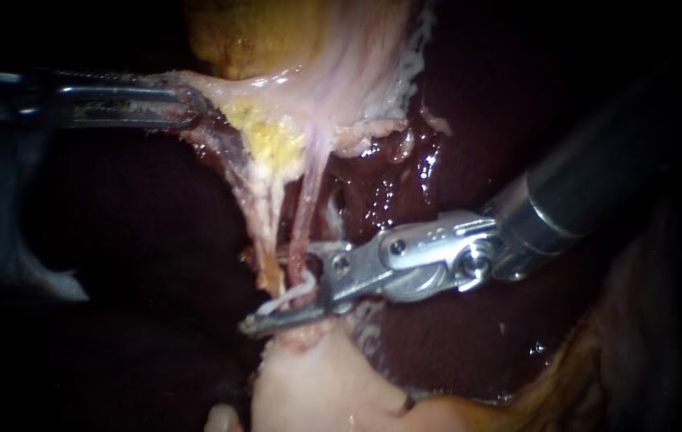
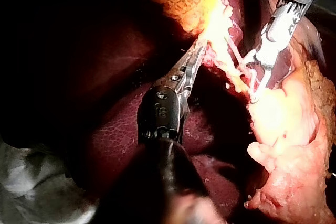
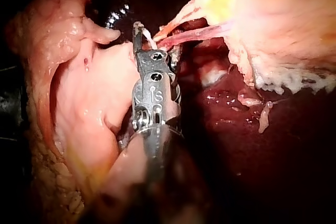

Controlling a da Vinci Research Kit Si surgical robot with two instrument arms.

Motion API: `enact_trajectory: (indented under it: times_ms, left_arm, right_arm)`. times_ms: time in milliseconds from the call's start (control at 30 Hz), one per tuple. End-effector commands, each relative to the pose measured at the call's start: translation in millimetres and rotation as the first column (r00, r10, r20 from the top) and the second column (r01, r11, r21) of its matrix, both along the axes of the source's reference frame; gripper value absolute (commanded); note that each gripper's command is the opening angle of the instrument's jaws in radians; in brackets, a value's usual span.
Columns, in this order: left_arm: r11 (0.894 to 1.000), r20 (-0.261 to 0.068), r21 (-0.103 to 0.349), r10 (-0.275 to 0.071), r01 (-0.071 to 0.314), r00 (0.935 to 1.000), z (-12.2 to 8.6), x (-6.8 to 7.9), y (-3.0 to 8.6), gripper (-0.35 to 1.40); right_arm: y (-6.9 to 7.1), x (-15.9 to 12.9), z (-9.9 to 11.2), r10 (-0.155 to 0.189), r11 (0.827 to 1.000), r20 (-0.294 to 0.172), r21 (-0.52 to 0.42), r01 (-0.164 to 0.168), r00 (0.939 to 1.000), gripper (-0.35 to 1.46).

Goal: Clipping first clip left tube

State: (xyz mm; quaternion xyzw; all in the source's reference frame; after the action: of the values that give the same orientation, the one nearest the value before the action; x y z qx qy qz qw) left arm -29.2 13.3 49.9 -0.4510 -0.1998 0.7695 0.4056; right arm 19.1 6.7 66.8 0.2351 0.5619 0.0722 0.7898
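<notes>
- Your right instrument (image 1: 267,292) comes in from the upper right, its shaft crossing the dark liver (image 1: 428,336).
- Its jaws stand apart and carry a white clip (image 1: 289,298) between them. The clip arches from the tip of the lower jaw back toward the hinge.
- Two strands hang from the yellow fat under the gallbladder (image 1: 309,56) and run down to these jaws.
- You will find the left tube (image 1: 267,232) as the paler strand. It runs on down behind the lower jaw, just beside the clip's free end.
- Beside it, the reddish tube (image 1: 306,208) drops into the gap between the jaws and meets the clip.
- You cannot tell from the endoscope view whether the clip encloses the left tube, the reddish one, or both.
- Your left instrument (image 1: 185,108) enters from the left, and its jaws are clamped on the pale edge of the gallbladder, which is stretched toward them.
- Under the right instrument's lower jaw lies a pale tissue lump (image 1: 309,384), touching or nearly touching the jaw.
- From the right wrist view, the clip sits at the far end of the jaws, against the reddish tube.
</notes>
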Motion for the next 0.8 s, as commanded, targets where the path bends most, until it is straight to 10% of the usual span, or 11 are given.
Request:
enact_trajectory:
  times_ms: [33, 800]
  left_arm:
    - [1.0, 0.0, 0.0, 0.0, 0.0, 1.0, 0.0, 0.0, 0.0, -0.35]
    - [1.0, 0.0, 0.0, 0.001, -0.001, 1.0, 0.0, 0.0, 0.0, -0.35]
  right_arm:
    - [0.3, -0.4, 0.0, 0.007, 1.0, 0.001, -0.001, -0.007, 1.0, 0.49]
    - [3.6, -10.0, -1.2, 0.065, 0.998, 0.034, -0.007, -0.065, 0.9973, 0.5]
